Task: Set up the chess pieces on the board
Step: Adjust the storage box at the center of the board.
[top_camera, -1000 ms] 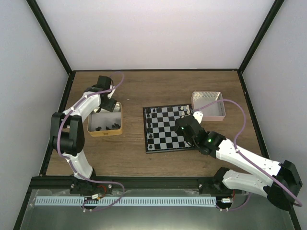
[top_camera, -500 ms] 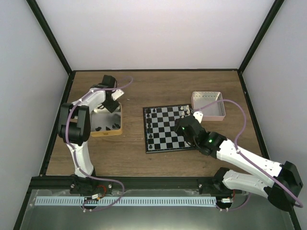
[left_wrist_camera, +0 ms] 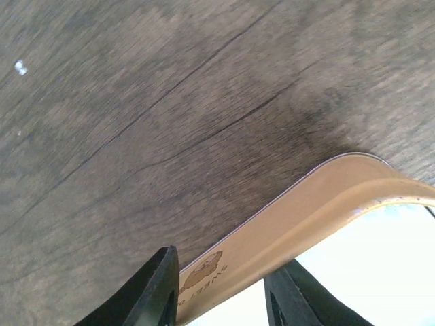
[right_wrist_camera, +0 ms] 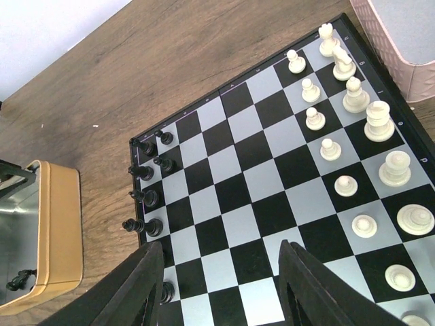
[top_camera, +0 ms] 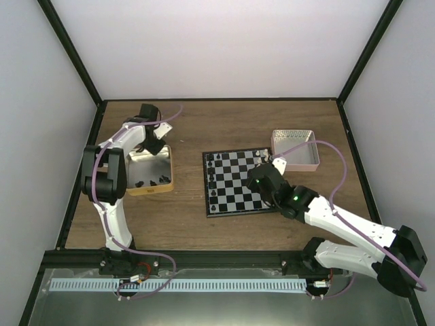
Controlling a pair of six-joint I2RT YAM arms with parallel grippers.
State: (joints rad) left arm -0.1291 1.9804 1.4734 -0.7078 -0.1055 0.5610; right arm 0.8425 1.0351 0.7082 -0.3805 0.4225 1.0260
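Tan tin [top_camera: 149, 189] beside board [top_camera: 238, 187], pink tin [top_camera: 303, 162] near

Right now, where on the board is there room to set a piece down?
The middle columns of the board are bare, between the black pieces on one edge and the white pieces opposite. Both edges are crowded.

This is a robotics lab test cell. A brown wood-grain bench top [top_camera: 183, 217] is boxed in by plain white panels [top_camera: 217, 47] held in black metal struts [top_camera: 365, 51] that rise from its far corners. At its near edge, a white jointed left arm [top_camera: 115, 224] and a matching right arm [top_camera: 346, 223] are bolted to a black rail [top_camera: 224, 258], beside a slotted white cable duct [top_camera: 204, 286].
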